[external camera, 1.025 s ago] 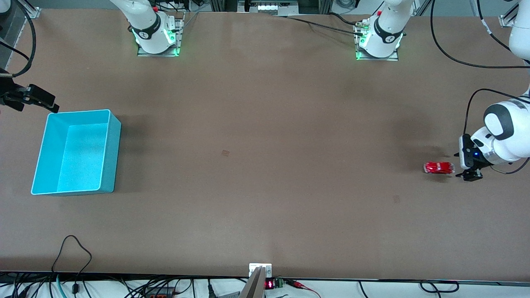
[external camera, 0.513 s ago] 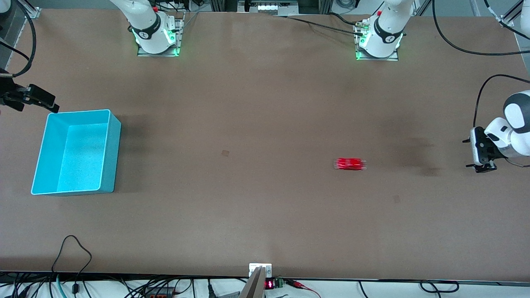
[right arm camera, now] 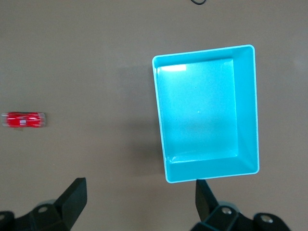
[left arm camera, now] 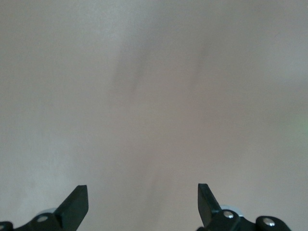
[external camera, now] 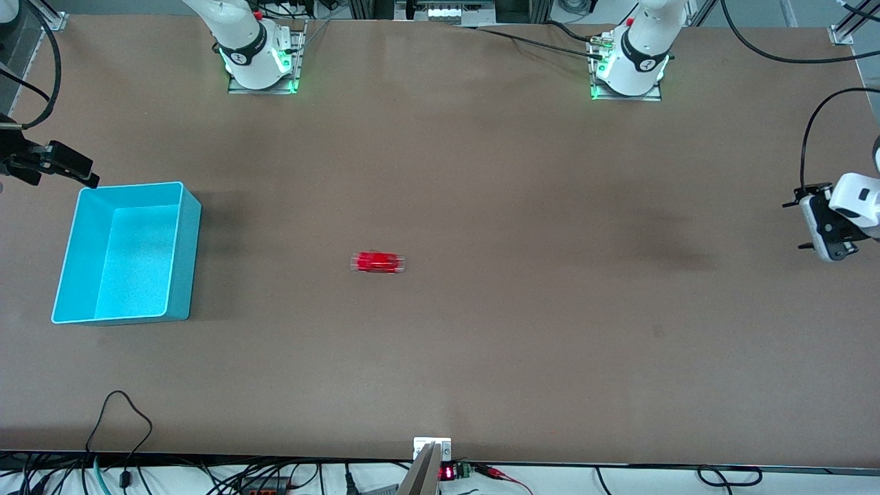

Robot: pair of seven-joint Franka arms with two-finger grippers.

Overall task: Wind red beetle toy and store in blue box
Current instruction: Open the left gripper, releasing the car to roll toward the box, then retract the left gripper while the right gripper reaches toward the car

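Observation:
The red beetle toy [external camera: 377, 262] stands on the bare table near its middle, smeared by motion, and nothing holds it. It also shows in the right wrist view, the toy [right arm camera: 23, 120] lying apart from the box. The blue box [external camera: 185, 268] sits at the right arm's end of the table, with nothing inside; its rim [right arm camera: 204, 50] shows clearly from above. My right gripper [external camera: 58, 165] hangs open over the table beside the box's corner, its fingers wide apart [right arm camera: 140, 187]. My left gripper [external camera: 796, 225] is open over the left arm's end of the table, with only table between its fingers [left arm camera: 142, 192].
Both arm bases [external camera: 261, 62] [external camera: 629, 69] stand along the edge farthest from the front camera. Cables [external camera: 120, 412] trail over the edge nearest to it. A small dark mark [external camera: 375, 254] lies on the tabletop beside the toy.
The toy has rolled from beside my left gripper across the table toward the blue box. My left gripper has drawn back and up toward the table's end. The right arm has not moved.

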